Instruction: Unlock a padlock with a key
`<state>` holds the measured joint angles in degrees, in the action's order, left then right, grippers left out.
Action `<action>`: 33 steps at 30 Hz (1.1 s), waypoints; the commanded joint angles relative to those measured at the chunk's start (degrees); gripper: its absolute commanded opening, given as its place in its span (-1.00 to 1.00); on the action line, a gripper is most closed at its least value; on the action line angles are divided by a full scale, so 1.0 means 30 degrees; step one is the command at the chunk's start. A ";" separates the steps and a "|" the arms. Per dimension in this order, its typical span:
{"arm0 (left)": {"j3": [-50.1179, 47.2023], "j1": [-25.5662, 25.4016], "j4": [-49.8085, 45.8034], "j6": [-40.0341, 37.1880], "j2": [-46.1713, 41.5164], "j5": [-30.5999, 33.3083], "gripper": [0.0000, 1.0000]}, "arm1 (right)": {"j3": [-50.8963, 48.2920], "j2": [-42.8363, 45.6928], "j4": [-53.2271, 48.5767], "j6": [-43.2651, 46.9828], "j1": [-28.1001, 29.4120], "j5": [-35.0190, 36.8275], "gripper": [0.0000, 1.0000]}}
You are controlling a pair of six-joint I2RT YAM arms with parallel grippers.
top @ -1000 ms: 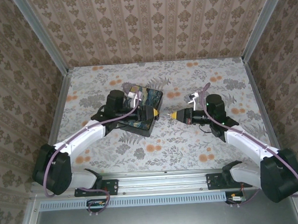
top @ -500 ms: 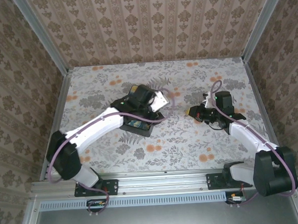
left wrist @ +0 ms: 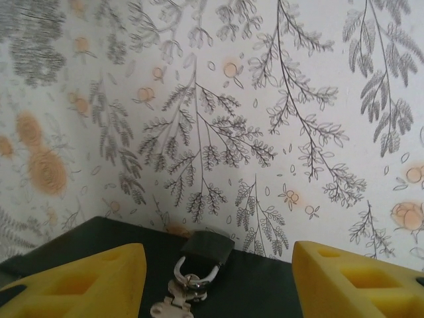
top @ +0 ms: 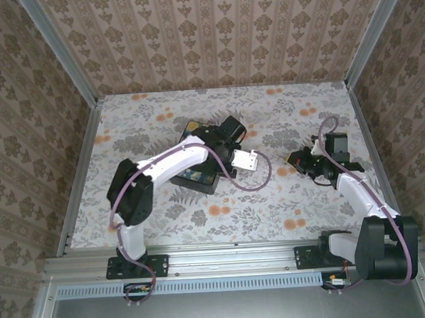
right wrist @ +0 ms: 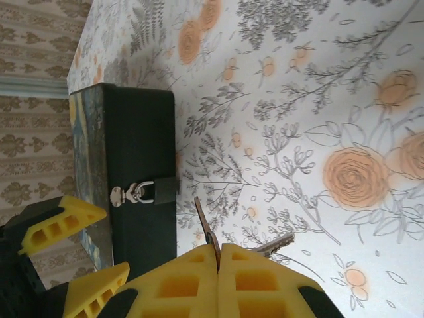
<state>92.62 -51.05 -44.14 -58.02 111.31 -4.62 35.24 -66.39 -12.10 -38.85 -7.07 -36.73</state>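
Two arms meet near the middle of the floral table [top: 271, 198]. The left arm rises from its base, folds at the elbow and sweeps its forearm rightward across the painted box [top: 197, 170], with the wrist bent down at the box's right-hand edge. The left gripper [left wrist: 218, 255] hangs just above that edge, its yellow fingers [left wrist: 86, 278] spread wide, one on either side of the padlock [left wrist: 207, 247] and touching nothing. The right arm stands up from its base and bends inward, so that the right gripper [right wrist: 218, 250] lies low over the table, well apart from the box and pointing left toward it. Its pads are pressed together on the key [right wrist: 207, 225], a thin blade seen edge-on that sticks out past the fingertips and leans toward the box's black side wall [right wrist: 136, 132]. A greyish metal piece [right wrist: 275, 244] pokes out beside it over one pad; whether it belongs to the same key cannot be told. The padlock hangs on that side wall from a small metal hasp [right wrist: 119, 195]. Its long axis runs up and down the wall, with the shackle [right wrist: 142, 192] toward the painted top and the dark body toward the table. From the left wrist, the body reaches just past the box's edge over the floral print.
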 commanded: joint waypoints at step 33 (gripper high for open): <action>0.8498 -0.1074 -0.8477 -0.0368 0.8748 0.8544 0.15 | -0.0527 -0.0048 0.0117 0.0143 -0.1691 -0.1544 -1.00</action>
<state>116.14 -54.35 -66.57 -59.35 136.84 19.75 33.93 -66.48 -11.94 -38.74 -11.86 -39.46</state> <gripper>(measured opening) 0.591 0.038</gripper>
